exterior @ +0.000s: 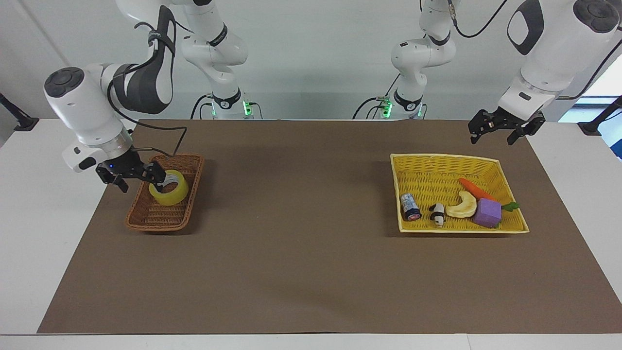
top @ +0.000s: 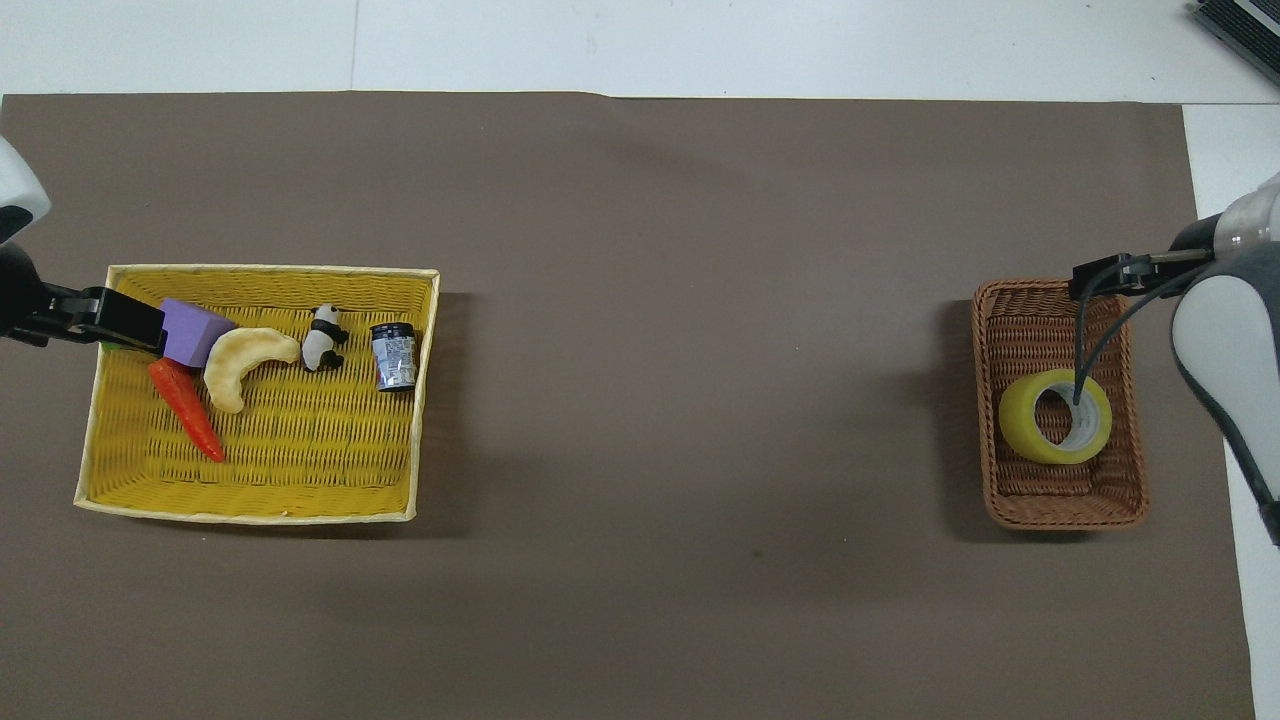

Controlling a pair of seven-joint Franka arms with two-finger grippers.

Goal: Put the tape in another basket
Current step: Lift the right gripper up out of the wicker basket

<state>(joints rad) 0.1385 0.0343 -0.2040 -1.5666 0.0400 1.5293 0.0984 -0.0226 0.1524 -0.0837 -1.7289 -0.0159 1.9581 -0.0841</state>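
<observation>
The yellow tape (exterior: 170, 190) lies tilted in the small dark-brown wicker basket (exterior: 154, 224) at the right arm's end of the table. Both also show in the overhead view, the tape (top: 1020, 420) in the basket's (top: 1060, 510) middle. My right gripper (exterior: 140, 182) is open and empty. It hangs well above the basket's rim, beside the tape and apart from it; in the overhead view the gripper (top: 1088, 280) is over the basket's corner farthest from the robots. My left gripper (exterior: 494, 132) is open and empty, and waits over the end of the yellow basket (exterior: 457, 156).
The larger yellow basket (top: 250, 270) at the left arm's end holds a carrot (top: 185, 408), a purple block (top: 195, 330), a pale crescent-shaped toy (top: 240, 358), a panda figure (top: 323, 338) and a small can (top: 394, 357). A brown mat (exterior: 301, 233) covers the table.
</observation>
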